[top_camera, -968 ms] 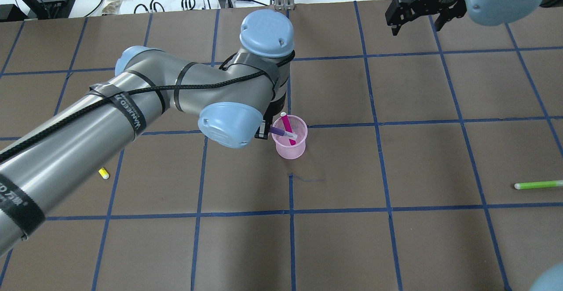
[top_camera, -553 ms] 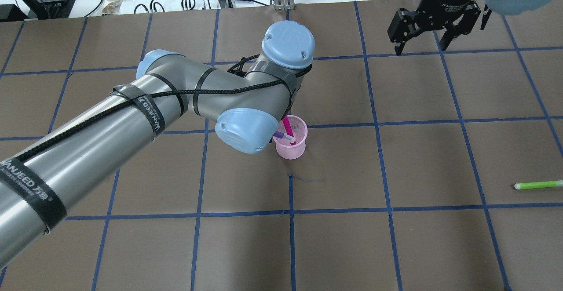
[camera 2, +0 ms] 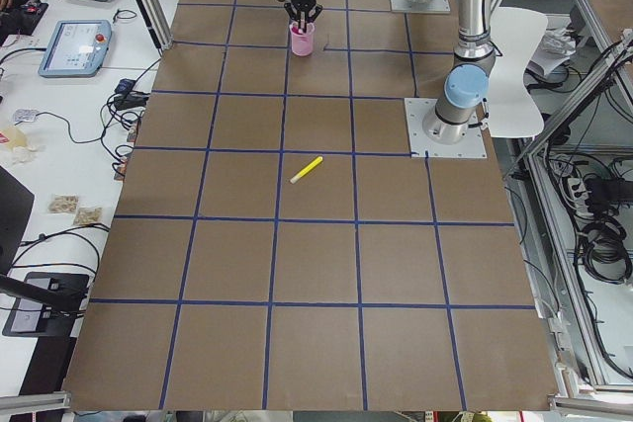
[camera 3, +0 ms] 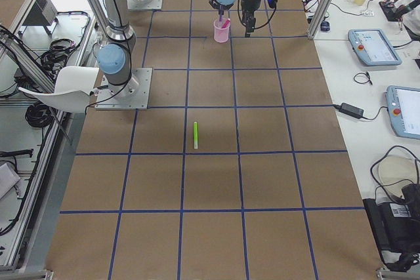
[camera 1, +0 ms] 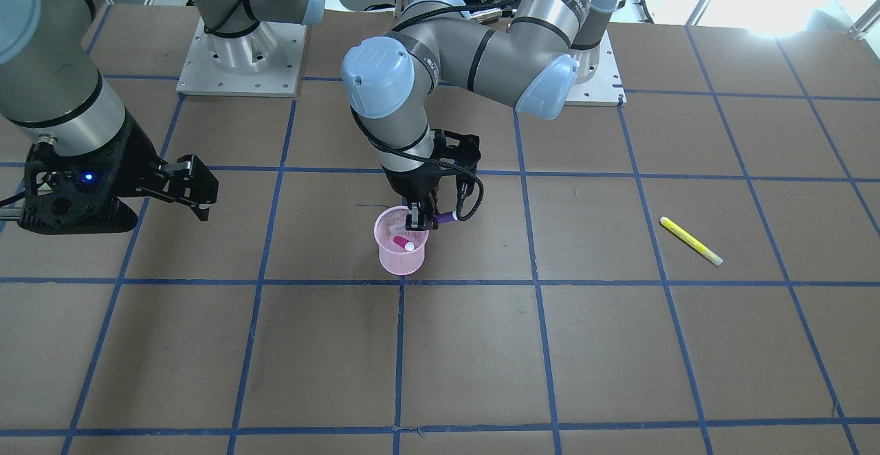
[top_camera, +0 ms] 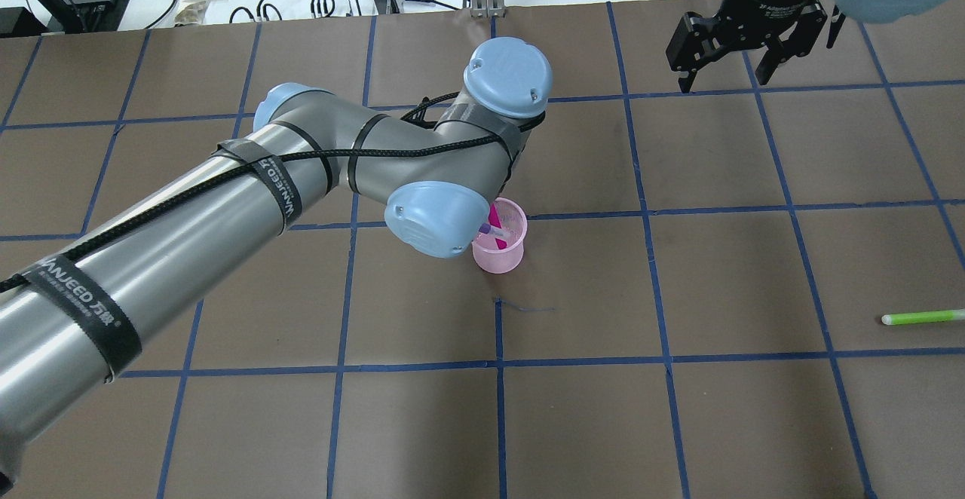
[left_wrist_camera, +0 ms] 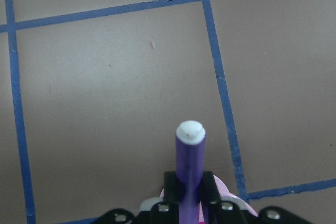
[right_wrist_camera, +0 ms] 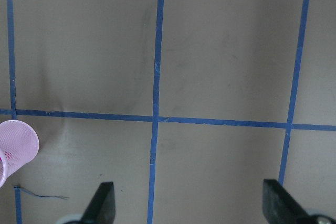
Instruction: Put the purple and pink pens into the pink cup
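1. The left arm point(top_camera: 226, 205) is the biggest thing here, and it hangs right over the pink cup point(camera 1: 401, 252). Its left gripper point(camera 1: 421, 220) is clenched on the purple pen point(camera 1: 445, 217), just above the cup's rim. If the arm goes down too far, the fingers may hit the rim and shove the cup or knock it over.
2. The pink cup looks light, and it stands alone on the table point(camera 1: 619, 345). Even a small push from the side could tip it. Then the pink pen point(camera 1: 403, 242) inside it would spill out.
3. The purple pen lies almost sideways. One end is over the cup's mouth, and the other end pokes out past the rim. If the fingers let go now, the pen may land across the rim or slide off onto the table beside the cup. I think it needs to stand more upright first.
4. The pink pen is in the cup, leaning on its wall. The purple pen may bump it on the way in and get stuck.
5. The right gripper point(top_camera: 722, 81) is the smallest worry. Its jaws are spread wide and hold nothing. It hangs far from the cup, so it cannot bump anything there.
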### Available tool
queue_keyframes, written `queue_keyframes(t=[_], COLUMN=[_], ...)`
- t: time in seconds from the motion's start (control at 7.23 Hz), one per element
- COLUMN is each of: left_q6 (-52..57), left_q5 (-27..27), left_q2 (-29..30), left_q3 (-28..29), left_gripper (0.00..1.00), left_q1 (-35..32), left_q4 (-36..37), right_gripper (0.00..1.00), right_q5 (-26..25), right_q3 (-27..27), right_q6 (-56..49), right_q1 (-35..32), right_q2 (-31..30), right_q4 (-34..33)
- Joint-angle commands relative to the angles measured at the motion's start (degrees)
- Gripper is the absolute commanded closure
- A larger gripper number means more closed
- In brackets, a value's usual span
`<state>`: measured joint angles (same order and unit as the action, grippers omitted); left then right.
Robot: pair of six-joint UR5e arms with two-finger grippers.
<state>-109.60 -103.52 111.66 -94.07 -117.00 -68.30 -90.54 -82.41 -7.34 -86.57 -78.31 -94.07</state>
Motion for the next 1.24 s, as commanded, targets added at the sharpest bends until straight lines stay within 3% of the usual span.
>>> queue_keyframes(t=[0.0, 0.14, 0.41, 0.83, 1.11], left_q6=[-1.1, -1.1, -1.1, 5.7, 19.4], left_q5=[-0.3, -0.2, -1.0, -1.0, 2.9], left_q2=[1.5, 1.6, 2.1, -2.0, -7.0], left_q3=[0.4, 0.6, 1.3, 2.0, 4.0], left_gripper=[1.0, 0.97, 0.02, 0.0, 0.0], left_q1=[-1.3, -1.4, -1.5, 1.0, 7.2], left_q4=[-0.1, 0.1, -0.5, -1.4, -10.9], right_gripper=[0.0, 0.0, 0.0, 0.0, 0.0], right_q5=[0.2, 0.1, 0.1, -0.2, -0.2], right_q3=[-0.3, -0.3, -0.4, -0.5, -0.4], right_q6=[0.0, -0.1, -0.4, -0.5, -0.6], right_q1=[0.0, 0.0, 0.0, 0.0, 0.1], right_q2=[0.0, 0.0, 0.0, 0.1, 0.1], right_q4=[-0.5, -0.5, -0.5, -0.5, -0.6])
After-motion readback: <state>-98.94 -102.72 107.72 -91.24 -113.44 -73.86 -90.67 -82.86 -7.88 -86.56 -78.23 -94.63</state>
